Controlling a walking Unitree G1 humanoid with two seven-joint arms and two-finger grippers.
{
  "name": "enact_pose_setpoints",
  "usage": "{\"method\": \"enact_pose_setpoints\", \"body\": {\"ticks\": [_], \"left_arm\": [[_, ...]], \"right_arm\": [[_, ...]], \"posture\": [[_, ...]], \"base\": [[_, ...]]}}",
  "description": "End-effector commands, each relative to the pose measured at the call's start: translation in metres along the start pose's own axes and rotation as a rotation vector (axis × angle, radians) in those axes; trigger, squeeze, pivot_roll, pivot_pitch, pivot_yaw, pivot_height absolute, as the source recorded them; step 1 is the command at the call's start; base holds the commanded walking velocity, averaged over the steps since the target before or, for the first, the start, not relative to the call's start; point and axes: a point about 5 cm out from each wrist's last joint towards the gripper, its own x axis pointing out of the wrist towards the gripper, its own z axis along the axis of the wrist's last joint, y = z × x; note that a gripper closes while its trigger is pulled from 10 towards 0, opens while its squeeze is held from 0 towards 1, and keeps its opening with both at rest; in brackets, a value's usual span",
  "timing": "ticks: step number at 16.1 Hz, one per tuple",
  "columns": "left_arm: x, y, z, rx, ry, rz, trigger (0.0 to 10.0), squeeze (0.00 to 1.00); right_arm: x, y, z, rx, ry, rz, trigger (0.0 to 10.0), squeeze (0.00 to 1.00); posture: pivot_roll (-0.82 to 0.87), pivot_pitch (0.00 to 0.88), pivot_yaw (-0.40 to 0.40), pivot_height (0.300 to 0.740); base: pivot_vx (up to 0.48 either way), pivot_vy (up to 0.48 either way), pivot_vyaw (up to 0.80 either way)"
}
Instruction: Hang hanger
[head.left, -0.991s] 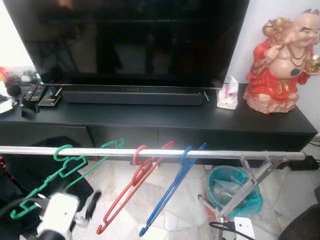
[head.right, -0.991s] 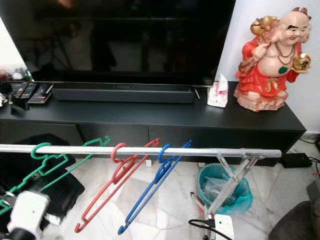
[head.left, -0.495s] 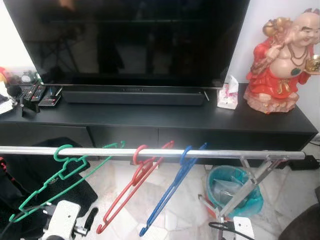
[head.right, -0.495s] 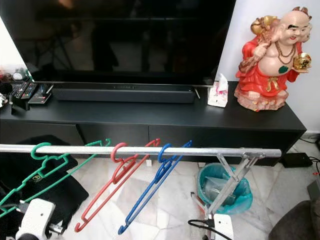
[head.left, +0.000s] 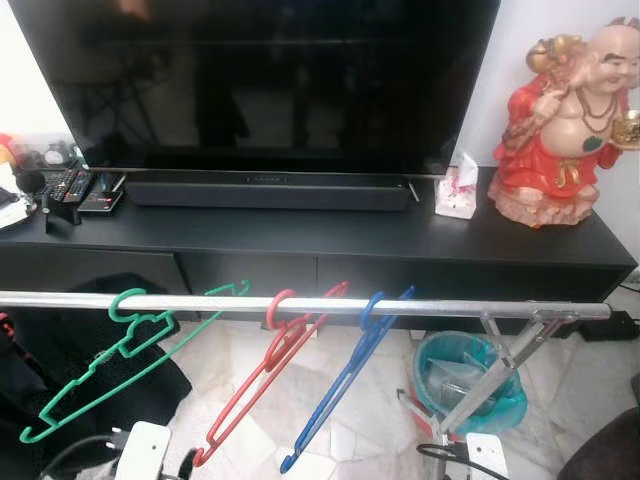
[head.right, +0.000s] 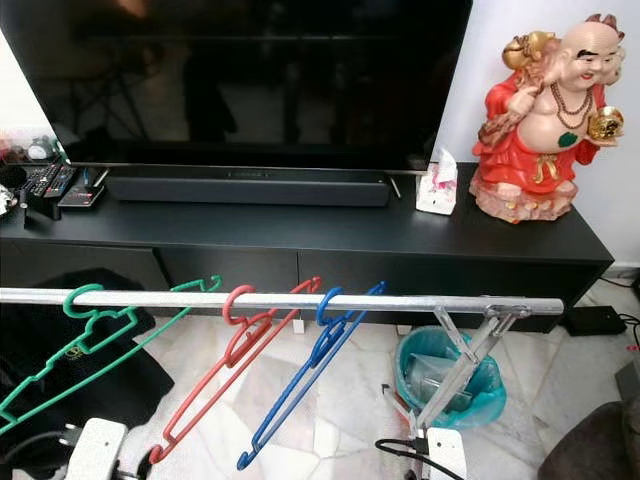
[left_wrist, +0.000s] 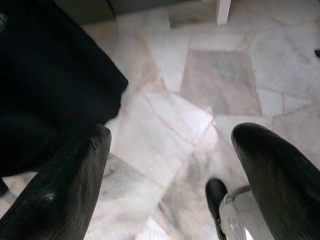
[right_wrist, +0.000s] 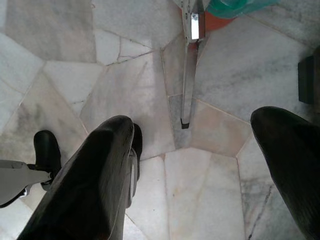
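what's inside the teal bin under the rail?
The teal bin holds a clear plastic liner or bag, crumpled. The rail's stand leg crosses in front, and the bottom is hidden, so other contents cannot be told.

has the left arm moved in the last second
Yes. The left gripper has dropped, judged against the silver rail, which stayed put, and away from the green hanger.

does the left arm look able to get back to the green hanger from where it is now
Probably yes. The left gripper hangs low and open above the floor, just below the green hanger on the rail, and nothing stands between them.
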Motion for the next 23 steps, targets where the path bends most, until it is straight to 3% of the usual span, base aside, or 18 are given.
{"method": "enact_pose_setpoints", "body": {"ticks": [1,3,7,10,14,16,18,23], "left_arm": [[0.003,0.002,-0.015,-0.019,0.067,0.020,10.0,0.00],[0.011,0.004,-0.030,-0.085,0.162,0.069,10.0,0.00],[0.019,0.002,-0.046,-0.104,0.298,0.073,10.0,0.00],[0.033,-0.006,-0.032,-0.076,0.288,0.033,10.0,0.00],[0.039,-0.011,-0.026,-0.054,0.301,0.025,10.0,0.00],[0.040,-0.012,-0.027,-0.037,0.325,0.028,10.0,0.00],[0.036,-0.013,-0.035,-0.089,0.371,0.057,10.0,0.00],[0.033,-0.018,-0.042,-0.089,0.392,0.059,10.0,0.00]], "right_arm": [[0.000,0.000,0.000,0.004,0.000,-0.002,10.0,0.00],[0.000,0.001,0.000,0.008,-0.001,-0.004,10.0,0.00],[0.000,0.000,0.001,0.012,0.000,-0.010,10.0,0.00],[0.000,0.000,0.000,0.006,0.001,-0.014,10.0,0.00],[0.000,-0.001,-0.001,0.012,0.003,-0.016,10.0,0.00],[0.000,0.000,-0.001,0.014,0.002,-0.017,10.0,0.00],[0.000,0.001,-0.003,0.016,0.006,-0.018,10.0,0.00],[0.000,0.001,-0.006,0.017,0.009,-0.019,10.0,0.00]], "posture": [[0.13,0.000,-0.013,0.732],[0.12,0.000,-0.018,0.732],[0.10,0.000,-0.028,0.732],[0.09,0.000,-0.034,0.732],[0.07,0.000,-0.024,0.732],[0.07,0.000,-0.024,0.732],[0.07,0.000,-0.012,0.732],[0.06,0.000,-0.008,0.732]], "base": [[0.000,0.000,0.00],[0.000,0.000,0.00],[0.000,0.000,0.00],[0.000,0.000,0.00],[0.000,0.000,0.00],[0.000,0.000,0.00],[0.000,0.000,0.00],[0.000,0.000,0.00]]}}
